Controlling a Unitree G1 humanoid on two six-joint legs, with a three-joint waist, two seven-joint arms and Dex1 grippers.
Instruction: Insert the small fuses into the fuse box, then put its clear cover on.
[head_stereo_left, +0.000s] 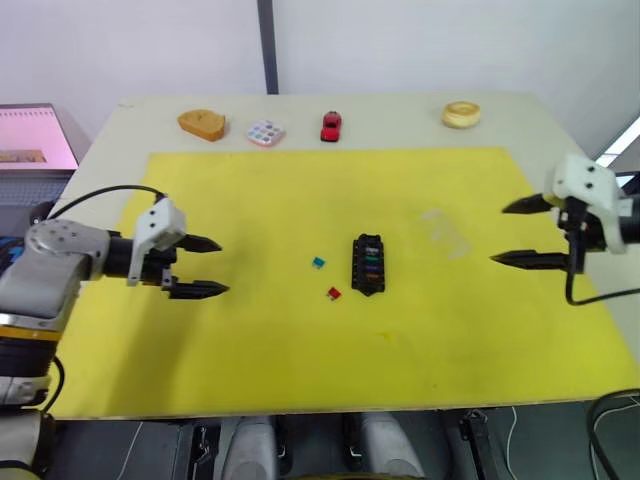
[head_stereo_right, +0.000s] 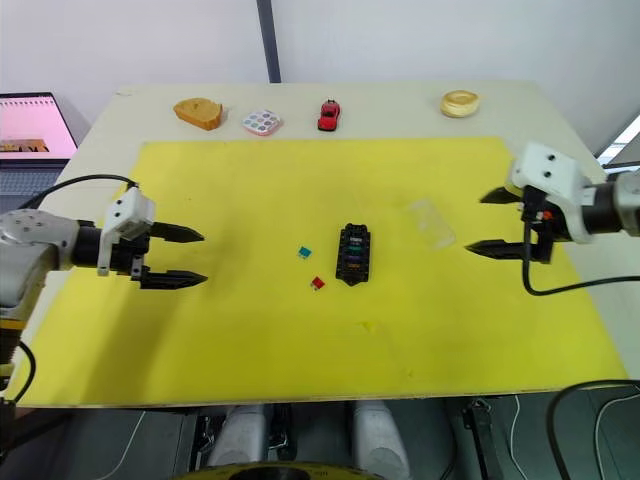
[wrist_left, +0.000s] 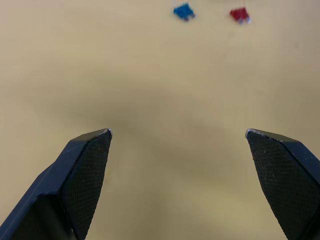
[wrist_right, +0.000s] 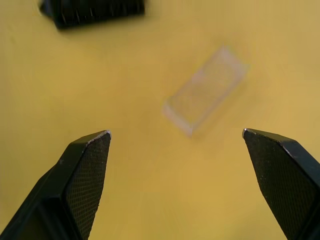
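The black fuse box (head_stereo_left: 368, 264) lies mid-mat with several coloured fuses seated in its slots. Two loose small fuses rest on the mat to its left: a teal one (head_stereo_left: 319, 263) and a red one (head_stereo_left: 334, 294); the left wrist view shows them too, teal (wrist_left: 184, 11) and red (wrist_left: 239, 14). The clear cover (head_stereo_left: 444, 232) lies flat right of the box, also in the right wrist view (wrist_right: 205, 91). My left gripper (head_stereo_left: 212, 267) hovers open over the mat's left side. My right gripper (head_stereo_left: 515, 233) is open at the right, just beyond the cover.
The yellow mat (head_stereo_left: 260, 360) covers most of the table. Along the far edge sit a piece of bread (head_stereo_left: 202, 124), a small paint palette (head_stereo_left: 265, 133), a red toy car (head_stereo_left: 331, 126) and a tape roll (head_stereo_left: 461, 114). A laptop screen (head_stereo_left: 35, 135) stands off the table's left.
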